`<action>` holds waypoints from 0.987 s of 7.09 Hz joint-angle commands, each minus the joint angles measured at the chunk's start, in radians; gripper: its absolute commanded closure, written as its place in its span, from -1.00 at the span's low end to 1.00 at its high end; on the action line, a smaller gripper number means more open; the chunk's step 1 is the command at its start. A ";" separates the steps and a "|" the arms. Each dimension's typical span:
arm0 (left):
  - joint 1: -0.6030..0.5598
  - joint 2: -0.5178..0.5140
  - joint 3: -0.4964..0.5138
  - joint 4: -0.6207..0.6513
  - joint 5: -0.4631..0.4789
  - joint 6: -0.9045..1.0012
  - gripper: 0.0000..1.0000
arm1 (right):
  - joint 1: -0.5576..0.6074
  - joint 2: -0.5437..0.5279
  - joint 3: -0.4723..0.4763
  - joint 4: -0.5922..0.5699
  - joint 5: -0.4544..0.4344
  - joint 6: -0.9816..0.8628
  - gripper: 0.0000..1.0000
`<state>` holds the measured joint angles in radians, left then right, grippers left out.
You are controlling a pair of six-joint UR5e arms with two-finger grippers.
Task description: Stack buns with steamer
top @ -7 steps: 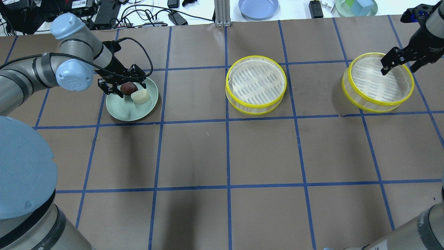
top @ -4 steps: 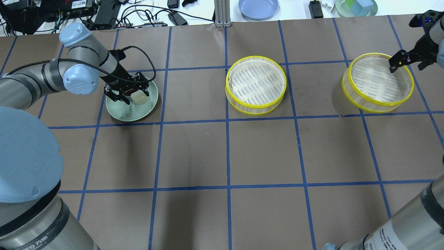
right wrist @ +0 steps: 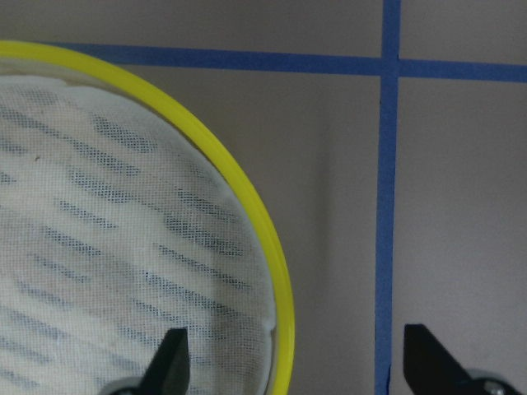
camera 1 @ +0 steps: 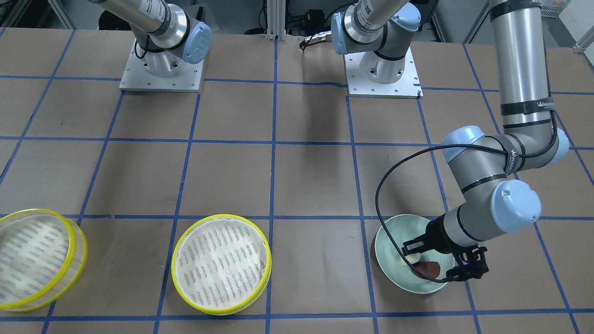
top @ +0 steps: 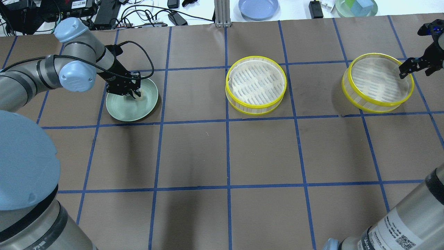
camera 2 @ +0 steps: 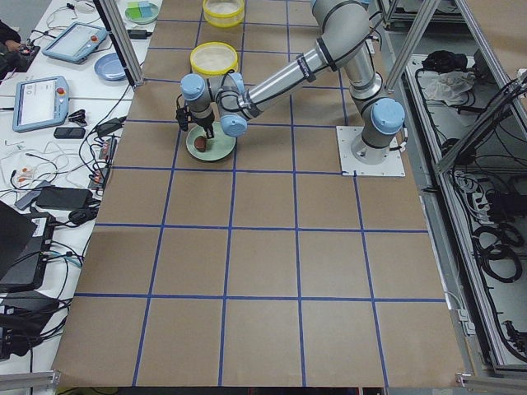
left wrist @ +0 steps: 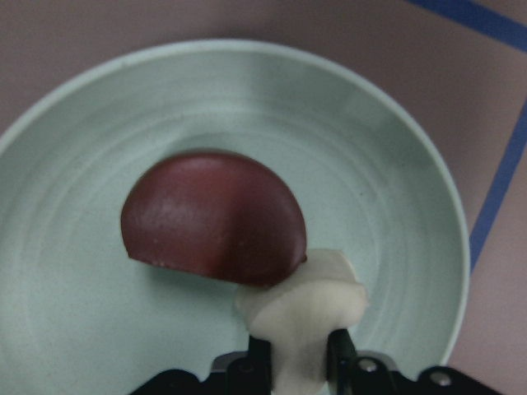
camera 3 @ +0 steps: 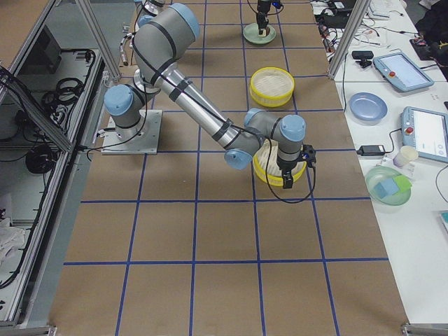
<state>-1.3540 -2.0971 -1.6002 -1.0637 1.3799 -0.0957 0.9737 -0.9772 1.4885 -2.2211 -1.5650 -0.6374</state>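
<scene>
My left gripper point(top: 131, 91) is down on the pale green plate point(top: 138, 111) and shut on the cream-white bun point(left wrist: 303, 306), which bulges between the fingers. The dark reddish-brown bun point(left wrist: 212, 217) lies on the plate, touching the cream one. Both buns also show in the front view, the cream one point(camera 1: 412, 256) and the brown one point(camera 1: 429, 268). One steamer tier point(top: 256, 83) stands mid-table, empty. The other tier point(top: 374, 81) stands at the right. My right gripper point(top: 413, 70) is open, with that tier's yellow rim point(right wrist: 276, 296) between its fingers.
A blue plate point(top: 258, 7) and a clear bowl with coloured blocks point(top: 356, 7) sit beyond the table's far edge, among cables and power bricks. Blue tape lines grid the brown table.
My left gripper dropped onto the plate and shut on the cream-white bun. My right gripper moved right, from over the right tier to its right rim.
</scene>
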 commanded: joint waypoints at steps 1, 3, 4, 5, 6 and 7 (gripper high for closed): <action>-0.042 0.064 0.034 -0.007 -0.031 -0.169 1.00 | -0.001 0.021 0.001 0.004 0.013 -0.025 -0.16; -0.156 0.083 0.065 0.022 -0.139 -0.373 1.00 | -0.001 0.025 0.001 0.006 0.014 -0.027 0.33; -0.200 0.066 0.068 0.054 -0.273 -0.424 1.00 | -0.001 0.025 0.001 0.009 0.013 -0.027 0.51; -0.238 0.045 0.063 0.190 -0.377 -0.528 1.00 | -0.001 0.026 0.007 0.012 0.011 -0.031 0.78; -0.285 0.008 0.063 0.262 -0.425 -0.583 1.00 | -0.001 0.026 0.009 0.017 0.013 -0.045 1.00; -0.336 -0.030 0.063 0.281 -0.438 -0.588 1.00 | -0.001 0.025 0.009 0.017 0.014 -0.039 1.00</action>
<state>-1.6323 -2.0852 -1.5370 -0.8349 0.9823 -0.6486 0.9725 -0.9520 1.4957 -2.2067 -1.5524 -0.6761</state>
